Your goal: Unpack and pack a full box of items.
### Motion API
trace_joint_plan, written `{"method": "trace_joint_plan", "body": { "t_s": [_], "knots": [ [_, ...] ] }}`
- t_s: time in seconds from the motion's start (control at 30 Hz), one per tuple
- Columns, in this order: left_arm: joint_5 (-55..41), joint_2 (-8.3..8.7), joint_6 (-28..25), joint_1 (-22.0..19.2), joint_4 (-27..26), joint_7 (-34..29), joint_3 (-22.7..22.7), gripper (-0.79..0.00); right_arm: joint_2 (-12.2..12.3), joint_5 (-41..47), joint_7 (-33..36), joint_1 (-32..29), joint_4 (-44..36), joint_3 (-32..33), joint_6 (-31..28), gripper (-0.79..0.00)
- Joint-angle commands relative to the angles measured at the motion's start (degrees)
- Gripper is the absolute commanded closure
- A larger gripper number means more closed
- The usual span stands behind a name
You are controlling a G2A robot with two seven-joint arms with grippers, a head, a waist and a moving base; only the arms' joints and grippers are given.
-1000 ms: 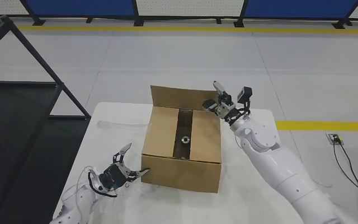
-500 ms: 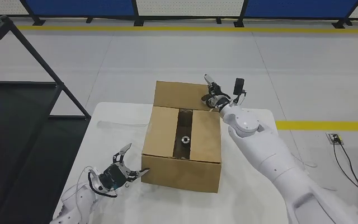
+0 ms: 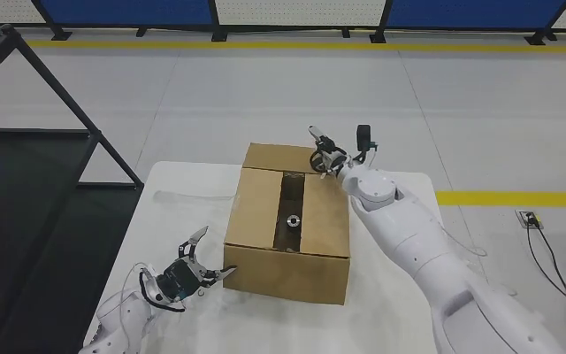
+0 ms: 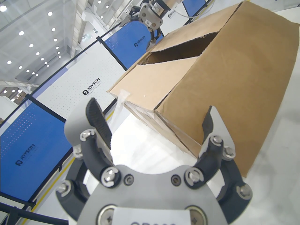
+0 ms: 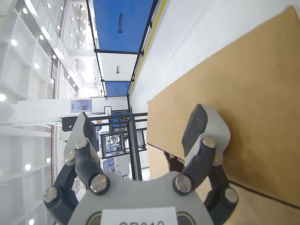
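Box [image 3: 256,208] far flap edge at right tool [image 3: 316,149]; left tool [image 3: 218,250] beside corner.

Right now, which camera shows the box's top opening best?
The top view: it looks straight down into the opening, onto a round item inside. The left wrist view sees it obliquely as a dark slot; the right wrist view catches just one end.

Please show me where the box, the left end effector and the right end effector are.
Box [image 3: 287,270]: top view, front wall.
Left end effector [image 4: 152,107]: left wrist view, midway between fingertips.
Right end effector [image 5: 140,112]: right wrist view, midway between fingertips.
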Motion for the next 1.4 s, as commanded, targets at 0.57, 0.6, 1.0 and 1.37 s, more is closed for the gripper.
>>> {"method": "trace_joint_plan", "body": {
  "t_s": [0.57,0.6,1.0,1.37],
  "knots": [
    [0.0,0.00,0.0,0.0,0.0,0.0,0.0,-0.785,-4.0,-3.4,-2.2,1.1,6.9,2.5,-1.4,-0.785],
    [0.0,0.00,0.0,0.0,0.0,0.0,0.0,-0.785,-4.1,-3.4,-2.2,1.1,7.0,2.6,-1.4,-0.785],
    [0.0,0.00,0.0,0.0,0.0,0.0,0.0,-0.785,-4.7,-2.9,-1.5,0.8,8.4,5.9,-6.3,-0.785],
    [-8.3,0.12,1.4,1.9,-2.0,-1.5,-2.8,-0.785,-2.3,0.4,22.8,-1.3,6.4,10.6,-13.4,-0.785]
  ]
}}
